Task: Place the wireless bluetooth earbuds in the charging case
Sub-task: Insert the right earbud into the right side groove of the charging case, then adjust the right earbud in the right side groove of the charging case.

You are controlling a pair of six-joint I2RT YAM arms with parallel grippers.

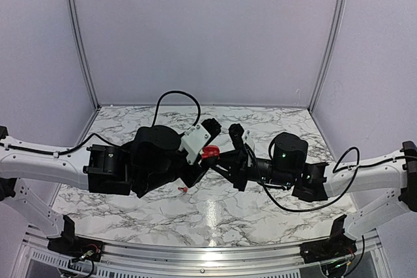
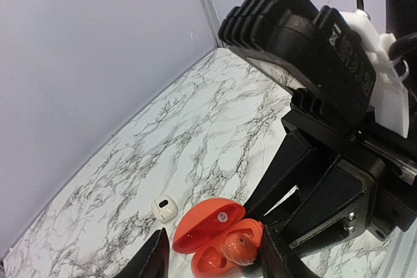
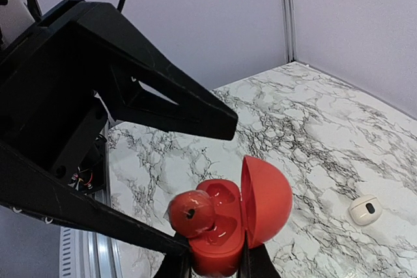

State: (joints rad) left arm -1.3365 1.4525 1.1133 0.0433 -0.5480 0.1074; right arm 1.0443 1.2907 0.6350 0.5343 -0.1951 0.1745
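Observation:
The charging case [image 3: 251, 203] here is red, hinged and open, with two sockets and its lid upright; it also shows in the left wrist view [image 2: 208, 226] and the top view [image 1: 208, 153]. My right gripper [image 3: 215, 266] is shut on its base and holds it above the table. One red earbud [image 3: 192, 213] rests on the case's near socket, against one finger of my left gripper [image 2: 215, 255], whose jaws stand wide apart around the case. A second tiny red piece [image 1: 183, 189] lies on the marble below the arms.
A small white pebble-shaped piece [image 2: 164, 208] with a dark oval spot lies on the marble table [image 2: 215, 122], beyond the case; it also shows in the right wrist view [image 3: 365, 210]. Grey walls enclose the table at the back and sides.

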